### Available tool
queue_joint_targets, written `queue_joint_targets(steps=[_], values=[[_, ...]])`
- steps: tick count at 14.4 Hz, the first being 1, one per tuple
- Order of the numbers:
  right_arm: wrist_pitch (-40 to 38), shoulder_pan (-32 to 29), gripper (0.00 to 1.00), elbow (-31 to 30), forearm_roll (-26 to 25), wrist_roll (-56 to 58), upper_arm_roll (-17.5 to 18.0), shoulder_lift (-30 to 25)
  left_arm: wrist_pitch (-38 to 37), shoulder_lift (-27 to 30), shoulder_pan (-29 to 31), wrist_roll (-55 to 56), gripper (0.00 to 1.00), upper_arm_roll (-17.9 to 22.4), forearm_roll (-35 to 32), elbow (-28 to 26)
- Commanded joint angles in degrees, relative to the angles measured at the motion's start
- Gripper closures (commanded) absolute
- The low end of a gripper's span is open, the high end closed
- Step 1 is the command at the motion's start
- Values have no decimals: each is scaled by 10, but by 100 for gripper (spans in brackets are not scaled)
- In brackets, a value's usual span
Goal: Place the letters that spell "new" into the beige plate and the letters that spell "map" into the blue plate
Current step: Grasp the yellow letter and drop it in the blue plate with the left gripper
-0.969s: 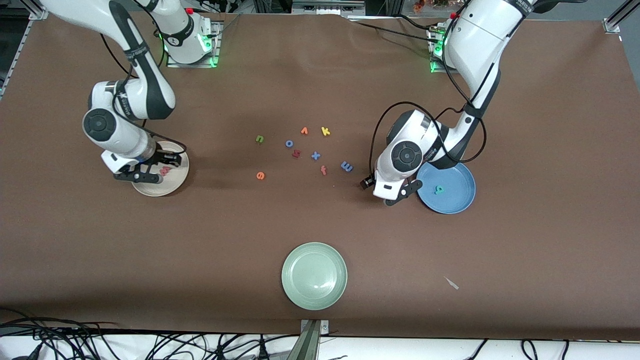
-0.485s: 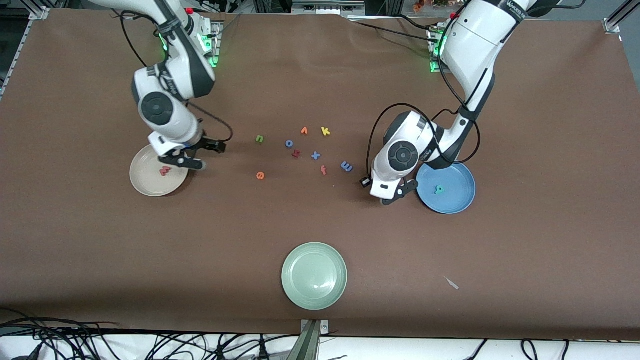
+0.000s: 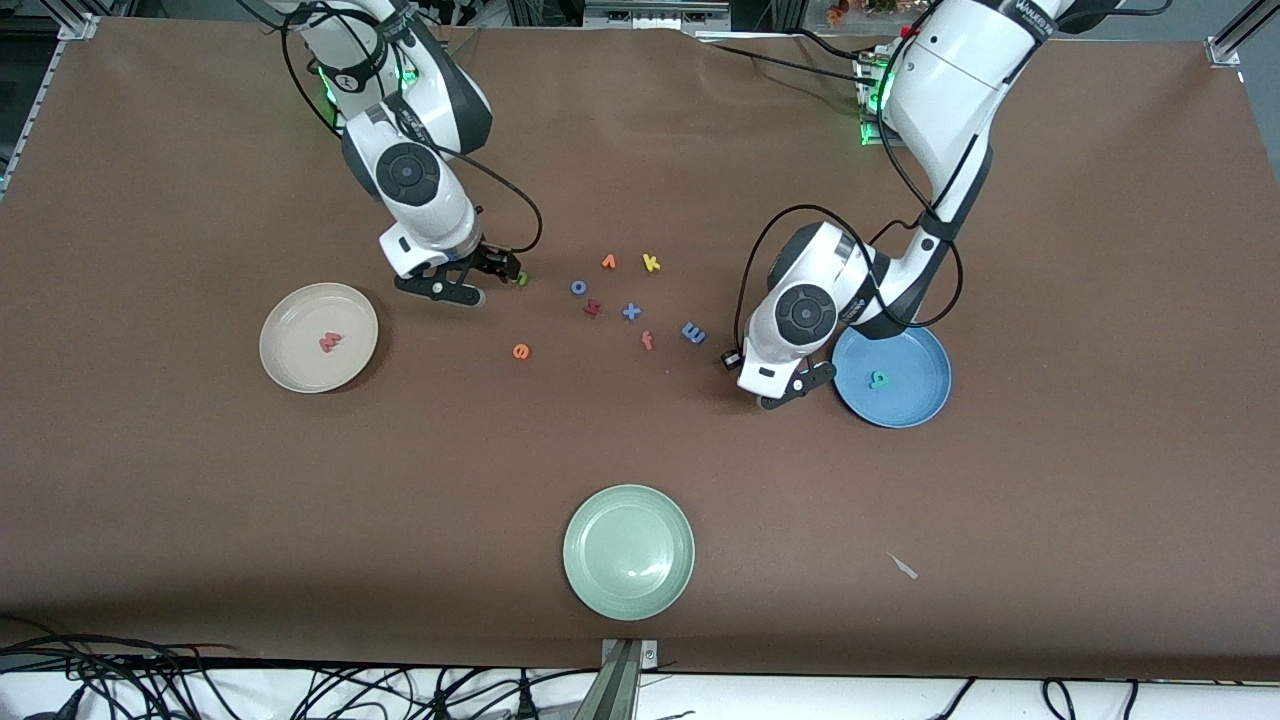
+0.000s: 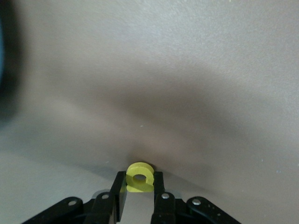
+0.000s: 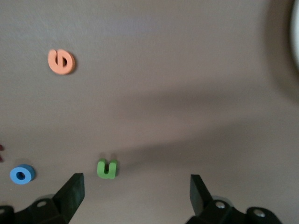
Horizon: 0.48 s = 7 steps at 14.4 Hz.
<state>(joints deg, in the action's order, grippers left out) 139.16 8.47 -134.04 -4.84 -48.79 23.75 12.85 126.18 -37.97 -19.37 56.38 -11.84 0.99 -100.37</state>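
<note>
Up front, my right gripper (image 3: pixel 480 281) hangs over the table by the green "n" (image 3: pixel 520 278); the salmon "w" (image 3: pixel 330 343) lies in the beige plate (image 3: pixel 290 365), the teal "p" (image 3: pixel 877 379) in the blue plate (image 3: pixel 915 395). My left wrist shows my left gripper (image 4: pixel 139 190) pinching the yellow "a" (image 4: pixel 140 177). My right wrist shows fingers (image 5: pixel 70 191) spread wide near the "n", the orange "e" (image 5: pixel 61 62) well apart.

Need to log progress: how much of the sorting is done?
Done: salmon "w" in the beige plate, teal "p" in the blue plate. In hand: left gripper holds the yellow "a"; open right gripper nears the green "n". Left: orange "e", blue "m" and several more letters.
</note>
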Motion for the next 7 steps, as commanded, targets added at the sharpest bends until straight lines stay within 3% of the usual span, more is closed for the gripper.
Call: queue_joint_targets(steps=[1,5,7], values=[[39,-5,0,-16,-5,-40,27,13,-80,53,6,-64,100,10,5,4],[84,11,0,-16,-8,-46,27,46,-136,82,82,-226,100,17,-1,2],[106,12,0,-16,-8,-46,27,62,-138,82,111,-290,100,16,-45,-6]])
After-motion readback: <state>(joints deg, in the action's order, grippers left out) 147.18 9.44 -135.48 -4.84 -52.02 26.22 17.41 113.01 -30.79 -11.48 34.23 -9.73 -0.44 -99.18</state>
